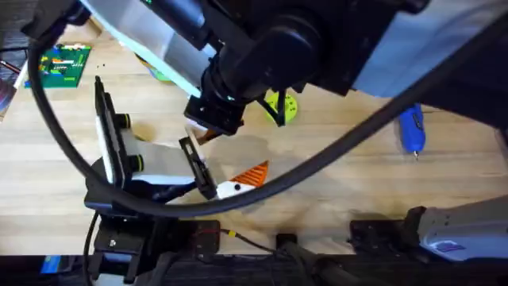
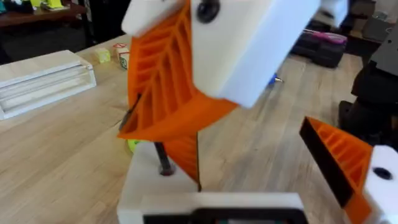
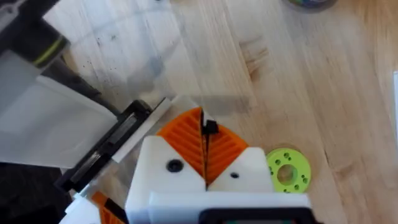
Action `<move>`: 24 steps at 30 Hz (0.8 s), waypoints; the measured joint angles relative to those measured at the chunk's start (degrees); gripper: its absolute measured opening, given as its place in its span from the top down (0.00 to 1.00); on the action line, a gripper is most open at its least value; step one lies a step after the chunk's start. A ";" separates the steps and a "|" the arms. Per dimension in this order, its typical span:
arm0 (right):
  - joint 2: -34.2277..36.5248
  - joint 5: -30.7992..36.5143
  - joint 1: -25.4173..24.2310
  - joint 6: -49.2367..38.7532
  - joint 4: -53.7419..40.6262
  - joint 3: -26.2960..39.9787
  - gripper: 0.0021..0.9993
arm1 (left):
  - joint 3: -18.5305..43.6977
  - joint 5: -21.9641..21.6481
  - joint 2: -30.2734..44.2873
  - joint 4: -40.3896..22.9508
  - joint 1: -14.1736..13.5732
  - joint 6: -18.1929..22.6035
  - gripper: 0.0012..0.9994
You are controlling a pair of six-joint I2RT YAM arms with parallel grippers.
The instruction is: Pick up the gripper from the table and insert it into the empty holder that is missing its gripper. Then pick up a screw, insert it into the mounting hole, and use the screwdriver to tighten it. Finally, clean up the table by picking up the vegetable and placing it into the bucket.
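My right gripper (image 3: 204,127) is shut on a small dark screw (image 3: 210,128), pinched between its orange ribbed pads. It hangs close over the left arm's white holder (image 2: 149,183), and the screw (image 2: 163,160) touches the holder's face. The orange gripper (image 2: 186,155) stands edge-on against that holder. My left gripper (image 2: 249,152) is open, with its other orange finger (image 2: 345,162) well apart. Both grippers meet near the table's front middle (image 1: 230,171). The blue screwdriver (image 1: 411,131) lies at the right. A green and yellow bit of the bucket (image 1: 157,71) peeks from behind the arm. The vegetable is out of view.
A yellow-green disc (image 1: 279,106) lies just behind the grippers and also shows in the right wrist view (image 3: 288,170). A green circuit board (image 1: 63,63) sits at the far left. A black cable loops across the overhead view. Bare wood stretches between the disc and the screwdriver.
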 joint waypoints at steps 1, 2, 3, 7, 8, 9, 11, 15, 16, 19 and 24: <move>-0.01 0.04 0.00 -0.02 0.01 0.00 1.00 | 0.00 0.00 0.00 0.00 0.00 0.00 0.01; -0.01 0.07 0.00 0.00 0.01 0.00 1.00 | 0.00 0.00 -0.02 -0.02 0.00 0.02 0.01; 0.00 0.07 0.00 0.00 0.01 0.00 1.00 | 0.00 0.00 0.00 -0.01 0.00 0.01 0.01; -0.01 0.07 0.00 0.00 0.00 0.00 1.00 | 0.00 0.00 -0.01 -0.01 0.00 0.00 0.01; -0.01 0.04 0.02 0.02 0.00 0.00 1.00 | 0.00 0.00 -0.01 -0.02 0.00 0.00 0.01; -0.01 0.04 0.04 0.17 -0.01 0.00 1.00 | 0.00 0.00 0.00 0.00 0.00 0.02 0.01; 0.00 0.04 0.21 0.43 -0.01 0.00 1.00 | 0.00 0.00 -0.02 -0.01 0.00 0.00 0.01; 0.29 0.12 0.66 0.63 -0.71 0.00 1.00 | 0.00 0.02 -0.01 -0.03 0.00 -0.02 0.01; 0.38 0.29 0.72 0.65 -0.65 0.02 1.00 | 0.00 0.13 -0.01 -0.08 0.00 -0.04 0.01; 0.75 0.72 0.72 0.66 -0.95 0.31 1.00 | 0.00 0.46 0.00 -0.13 0.00 -0.09 0.01; 0.85 0.92 0.72 0.66 -1.24 0.37 1.00 | 0.00 0.87 0.00 -0.17 0.00 -0.20 0.01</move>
